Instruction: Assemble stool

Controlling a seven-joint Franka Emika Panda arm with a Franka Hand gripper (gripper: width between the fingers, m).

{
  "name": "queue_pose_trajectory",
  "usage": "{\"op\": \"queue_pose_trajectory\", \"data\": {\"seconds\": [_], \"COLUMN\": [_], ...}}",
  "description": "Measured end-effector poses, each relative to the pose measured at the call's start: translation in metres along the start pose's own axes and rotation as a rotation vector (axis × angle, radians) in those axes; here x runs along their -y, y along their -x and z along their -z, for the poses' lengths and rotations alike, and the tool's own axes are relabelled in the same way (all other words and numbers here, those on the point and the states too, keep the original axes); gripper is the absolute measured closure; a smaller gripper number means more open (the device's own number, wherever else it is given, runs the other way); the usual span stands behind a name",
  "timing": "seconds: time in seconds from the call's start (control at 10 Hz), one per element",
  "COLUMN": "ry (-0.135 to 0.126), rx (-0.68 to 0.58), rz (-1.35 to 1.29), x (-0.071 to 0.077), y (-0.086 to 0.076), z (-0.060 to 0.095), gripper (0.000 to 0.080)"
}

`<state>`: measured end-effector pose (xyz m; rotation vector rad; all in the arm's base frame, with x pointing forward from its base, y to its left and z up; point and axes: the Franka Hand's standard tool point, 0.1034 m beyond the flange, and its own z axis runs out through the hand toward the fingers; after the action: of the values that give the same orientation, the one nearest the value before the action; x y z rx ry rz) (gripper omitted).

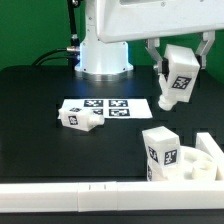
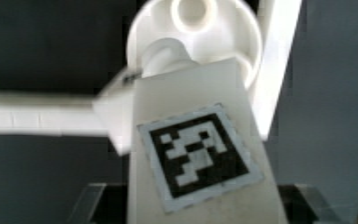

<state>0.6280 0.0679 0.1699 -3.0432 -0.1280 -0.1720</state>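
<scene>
My gripper is shut on a white stool leg with a black-and-white tag and holds it tilted in the air at the exterior view's right. In the wrist view this leg fills the middle between my dark fingers, its tag facing the camera. A second leg lies on its side on the black table near the marker board. A third leg stands upright at the front right. The round seat shows partly at the right edge, beside that leg.
The marker board lies flat in the middle of the table. A white bar runs along the front edge. The robot's base stands at the back.
</scene>
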Motion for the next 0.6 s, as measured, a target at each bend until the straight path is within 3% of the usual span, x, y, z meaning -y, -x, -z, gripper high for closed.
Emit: {"op": "queue_pose_trajectory", "data": {"seconds": [0.1, 0.2, 0.3, 0.5, 0.6], "ry": [0.018, 0.028, 0.016, -0.120, -0.143], "rx": [-0.128, -0.166, -0.173, -0.196, -0.186], "rz": [-0.008, -0.012, -0.037, -0.221, -0.260], "x": [-0.009, -0.011, -0.010, 0.001, 0.022], "y": [-0.008, -0.005, -0.003, 0.003, 0.004], "z": [0.000, -0.003, -0.006, -0.019, -0.025], "gripper": [0.0478, 0.0478, 0.0478, 0.0478, 0.0478]}}
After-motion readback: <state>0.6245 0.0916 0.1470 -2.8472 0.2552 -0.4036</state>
